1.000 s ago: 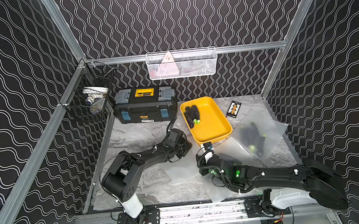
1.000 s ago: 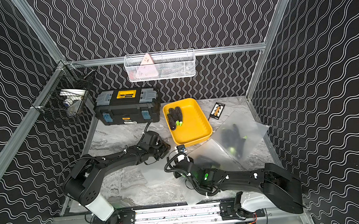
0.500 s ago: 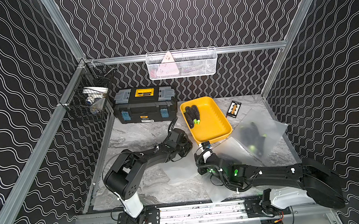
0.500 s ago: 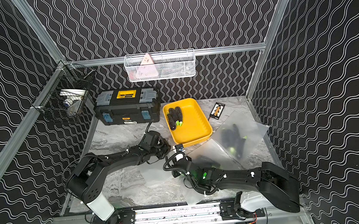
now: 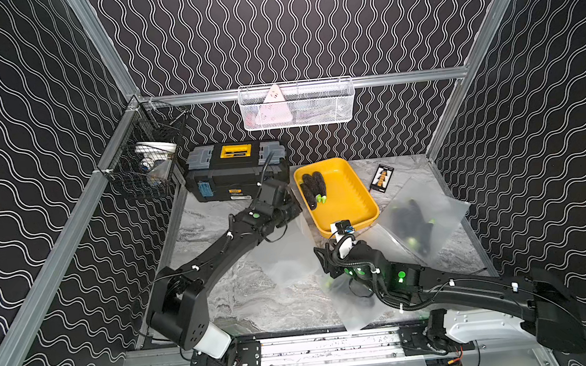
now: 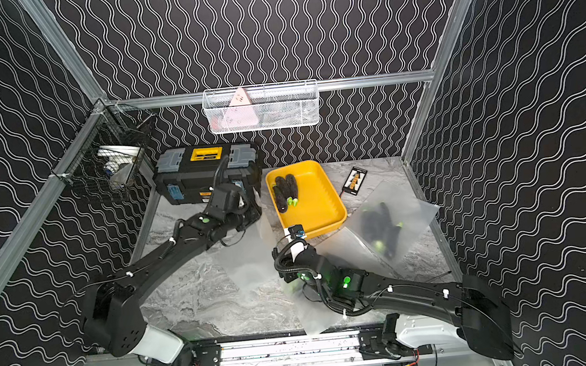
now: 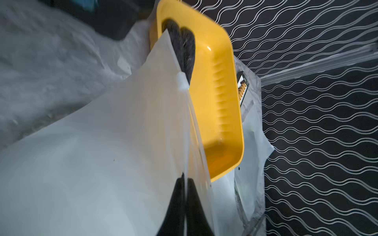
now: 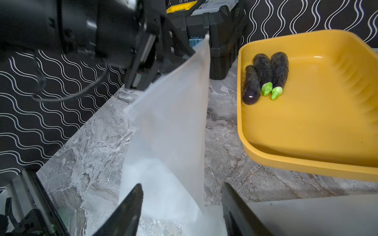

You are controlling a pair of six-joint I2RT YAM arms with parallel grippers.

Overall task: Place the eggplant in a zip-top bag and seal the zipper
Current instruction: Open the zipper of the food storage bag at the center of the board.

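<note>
Three dark purple eggplants (image 5: 313,188) (image 8: 263,75) with green caps lie in the yellow tray (image 5: 359,199) (image 8: 306,126). A frosted zip-top bag (image 5: 280,254) (image 8: 173,114) (image 7: 122,143) rises from the table beside the tray. My left gripper (image 7: 185,177) (image 5: 292,211) is shut on the bag's upper edge, along the zipper line, and a white slider (image 7: 182,81) sits further along that line. My right gripper (image 8: 182,188) (image 5: 323,261) is open, its fingers either side of the bag's lower part and holding nothing.
A black toolbox (image 5: 235,174) stands behind the left arm. A second frosted bag (image 5: 420,223) holding dark eggplants lies right of the tray, and another bag sheet (image 5: 355,313) lies under the right arm. A small card (image 5: 381,179) lies at the back right. Wire baskets hang on the walls.
My left gripper shut on the bag's edge and lifted it toward the back, beside the tray. My right gripper, shut until now, has opened and let go of the bag.
</note>
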